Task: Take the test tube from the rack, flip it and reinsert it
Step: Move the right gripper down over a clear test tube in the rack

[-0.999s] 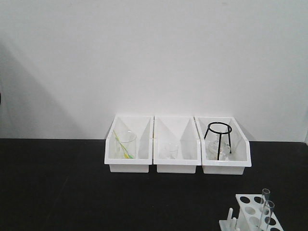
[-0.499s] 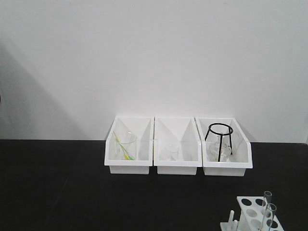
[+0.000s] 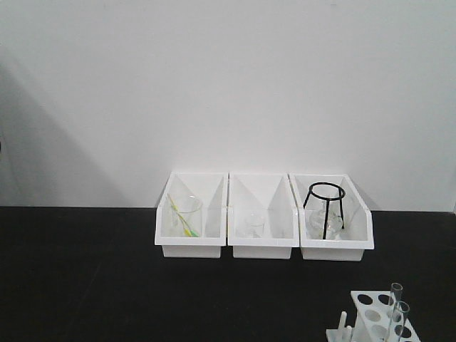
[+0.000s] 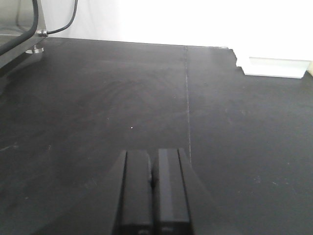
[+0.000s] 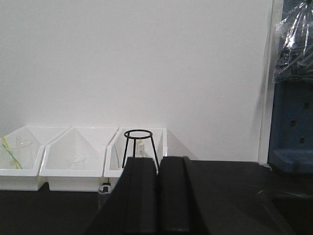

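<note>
rack (image 3: 355, 294) — two test tubes (image 3: 394, 302) inside

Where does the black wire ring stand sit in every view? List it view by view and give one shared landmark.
Exterior front-facing: the black wire ring stand stands in the rightmost white bin, right of centre.
Left wrist: not in view.
Right wrist: the stand is in the same bin, low, left of centre.
Shared landmark: the black tabletop.
</note>
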Available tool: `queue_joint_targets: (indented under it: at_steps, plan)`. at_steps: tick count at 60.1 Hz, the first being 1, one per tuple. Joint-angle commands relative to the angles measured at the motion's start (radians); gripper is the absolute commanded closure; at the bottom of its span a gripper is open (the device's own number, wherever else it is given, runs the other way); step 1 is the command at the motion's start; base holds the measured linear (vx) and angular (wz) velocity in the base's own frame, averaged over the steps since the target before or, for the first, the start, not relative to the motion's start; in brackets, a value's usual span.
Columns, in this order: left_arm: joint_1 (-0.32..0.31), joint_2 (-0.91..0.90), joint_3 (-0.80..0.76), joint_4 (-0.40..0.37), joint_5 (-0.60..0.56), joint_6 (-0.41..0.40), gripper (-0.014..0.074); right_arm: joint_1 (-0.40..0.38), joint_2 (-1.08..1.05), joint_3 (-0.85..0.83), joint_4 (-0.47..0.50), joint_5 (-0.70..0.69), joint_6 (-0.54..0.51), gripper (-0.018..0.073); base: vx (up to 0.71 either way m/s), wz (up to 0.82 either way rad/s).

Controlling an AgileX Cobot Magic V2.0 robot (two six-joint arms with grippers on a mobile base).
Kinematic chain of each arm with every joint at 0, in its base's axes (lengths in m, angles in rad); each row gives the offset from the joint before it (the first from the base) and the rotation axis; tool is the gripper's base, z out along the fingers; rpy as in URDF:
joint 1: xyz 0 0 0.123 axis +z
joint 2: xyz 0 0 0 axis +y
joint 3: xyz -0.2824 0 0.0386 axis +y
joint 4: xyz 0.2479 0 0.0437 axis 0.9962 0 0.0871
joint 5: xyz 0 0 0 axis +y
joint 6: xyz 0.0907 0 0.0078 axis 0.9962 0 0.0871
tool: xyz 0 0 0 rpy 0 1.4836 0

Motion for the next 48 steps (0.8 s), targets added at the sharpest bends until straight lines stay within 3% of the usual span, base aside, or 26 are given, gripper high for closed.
queue_joint_targets:
  at_steps: [1,20,29,38,48]
  plan:
    - [-0.007,-0.011,0.0,-0.004,-0.086,0.0,0.0603,-0.006,0.102,-0.09,-0.001,-0.073,0.001,0.0568,0.0,0.0]
    - [-0.007,-0.011,0.0,-0.004,-0.086,0.0,0.0603,-0.006,0.355,-0.138,-0.001,-0.093,0.001,0.0554,0.0,0.0]
    - [-0.007,-0.011,0.0,-0.004,-0.086,0.0,0.0603,-0.006,0.44,-0.138,0.004,-0.114,0.001,0.0505,0.0,0.0]
    - [-0.007,-0.011,0.0,-0.004,-0.086,0.0,0.0603,-0.006,0.507,-0.138,0.004,-0.135,0.001,0.0386,0.0,0.0]
    - [-0.007,-0.011,0.0,-0.004,-0.086,0.0,0.0603,-0.006,0.587,-0.138,0.007,-0.135,-0.001,0.017,0.0,0.0]
